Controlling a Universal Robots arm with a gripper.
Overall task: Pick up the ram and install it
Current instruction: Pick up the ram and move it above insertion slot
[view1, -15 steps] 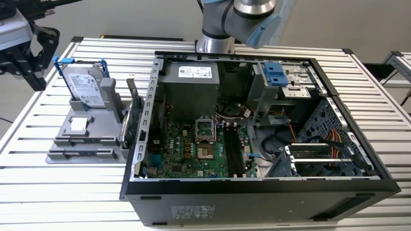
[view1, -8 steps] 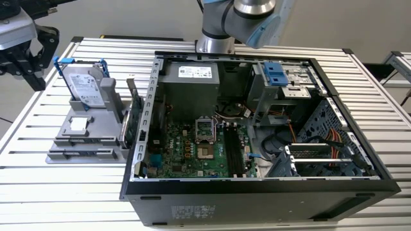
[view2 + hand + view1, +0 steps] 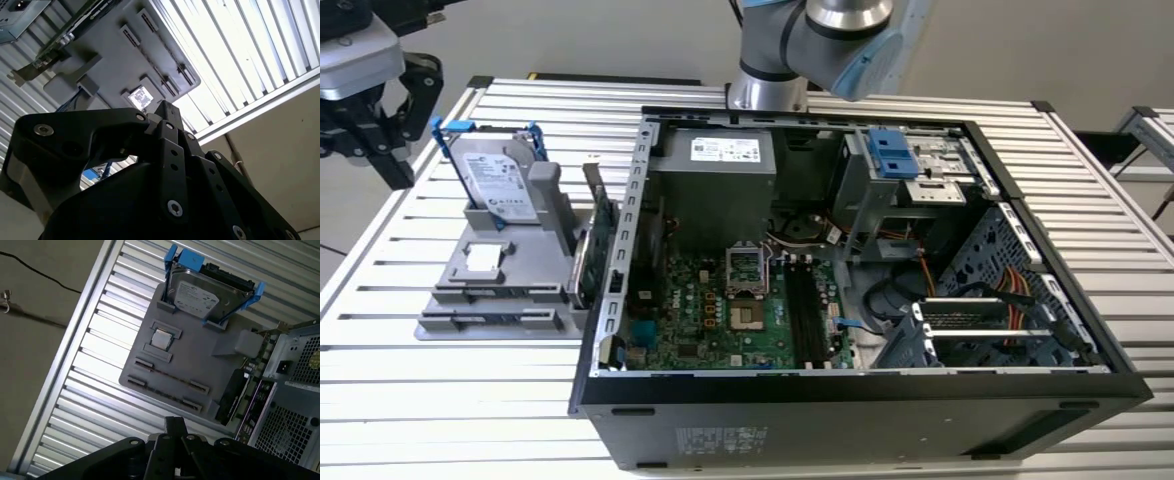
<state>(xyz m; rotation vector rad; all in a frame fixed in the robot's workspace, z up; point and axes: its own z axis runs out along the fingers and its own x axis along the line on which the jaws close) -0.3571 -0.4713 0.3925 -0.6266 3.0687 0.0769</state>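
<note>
Hanging above the table with its fingers pressed together on nothing, the gripper (image 3: pixel 175 426) is well apart from the ram (image 3: pixel 169 375). The ram stands on edge between two clips of a grey tray (image 3: pixel 200 360) and appears in the first wrist view as a thin dark line. The tray's outer clip pair lies between ram and fingertips. The table (image 3: pixel 454 420) is of silver slats, and past its edge is a plain beige floor (image 3: pixel 35 330) with a thin black cable (image 3: pixel 45 275). The gripper is at the exterior view's left edge. Next comes the tray, bearing a drive (image 3: pixel 496 178) in blue rails, propped up, and a small square chip (image 3: pixel 483 258). A green card (image 3: pixel 598 235) stands upright between tray and open case (image 3: pixel 854 405). Inside the case are a green board (image 3: pixel 720 310) with long black slots (image 3: pixel 803 312), a grey power box (image 3: pixel 714 170) and orange cables (image 3: pixel 934 280). The arm (image 3: pixel 814 40) stands at the case's far side.
</note>
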